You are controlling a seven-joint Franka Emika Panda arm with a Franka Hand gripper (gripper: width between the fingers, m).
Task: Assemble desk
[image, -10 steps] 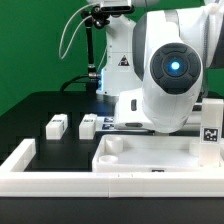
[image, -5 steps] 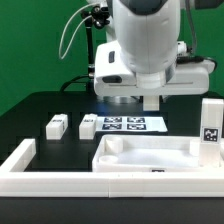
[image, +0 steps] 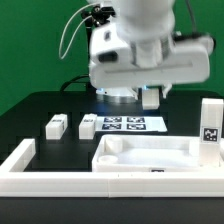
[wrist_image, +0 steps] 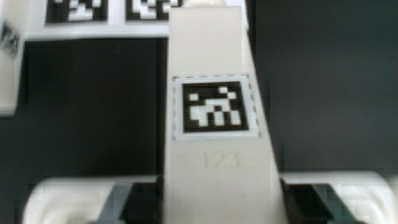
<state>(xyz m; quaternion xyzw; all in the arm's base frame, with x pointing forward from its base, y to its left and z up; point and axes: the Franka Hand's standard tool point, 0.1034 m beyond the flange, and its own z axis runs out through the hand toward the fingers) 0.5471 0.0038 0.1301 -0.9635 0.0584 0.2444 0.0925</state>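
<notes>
Squarely inside pincer (wrist_image: 205, 203): tagged leg block (wrist_image: 214, 110), clamped both sides.

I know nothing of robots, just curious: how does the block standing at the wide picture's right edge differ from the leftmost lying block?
The standing leg is upright; the lying leg rests flat. The standing leg's tag faces the camera plainly; the lying leg shows only a small dark patch. Both are white.

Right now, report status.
Gripper shut on leg block, held aloft. Desk top lying flat; two loose legs beside marker board. Nothing blocking.
</notes>
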